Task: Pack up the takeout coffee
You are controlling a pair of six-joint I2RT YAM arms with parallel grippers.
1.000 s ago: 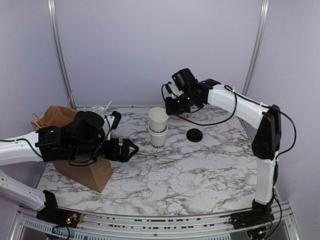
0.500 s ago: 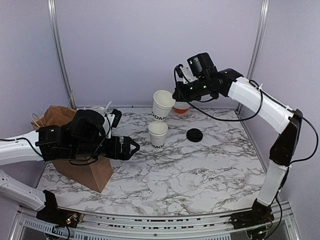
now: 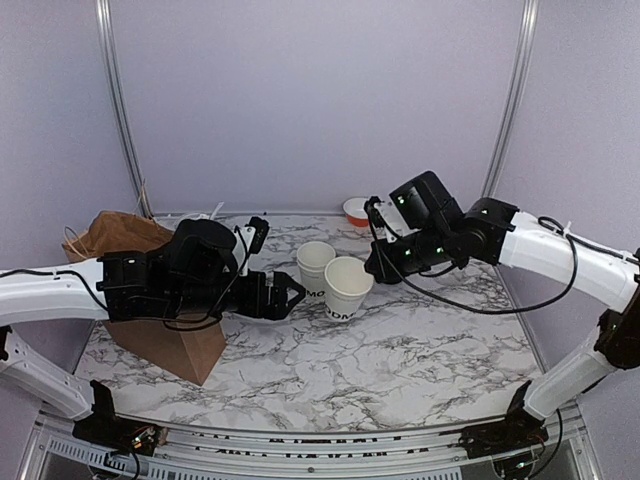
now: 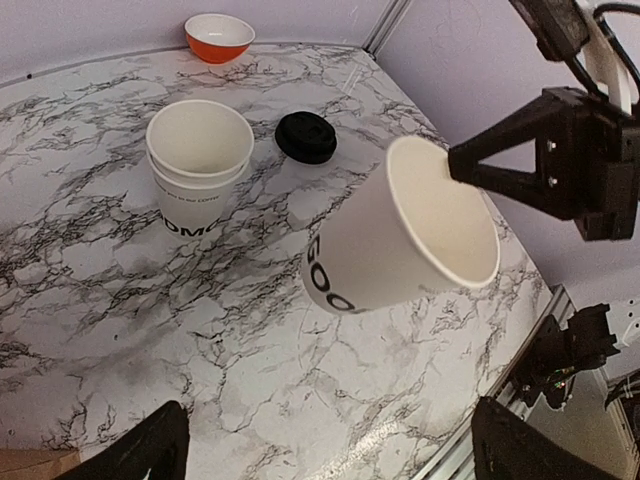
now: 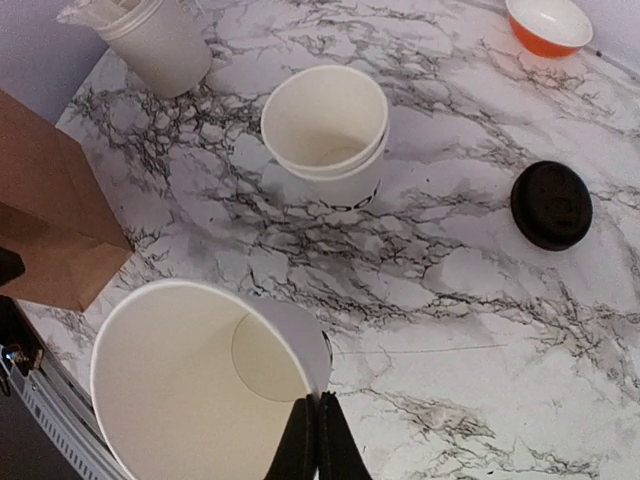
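White cup (image 3: 348, 287) pinched at rim by right jaws — left jaws spread, lettering (image 4: 332, 288) partly hidden

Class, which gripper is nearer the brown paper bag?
Left. The left gripper is open beside the brown paper bag; the right gripper, holding a paper cup, is to the right of the stacked cups.

Soft, even light fills the place, and all three views look bright. The standing cups (image 5: 325, 135) leave only a pale grey shadow on the marble surface (image 5: 450, 290). The held cup (image 5: 200, 390) looks big and stretched close to the camera.
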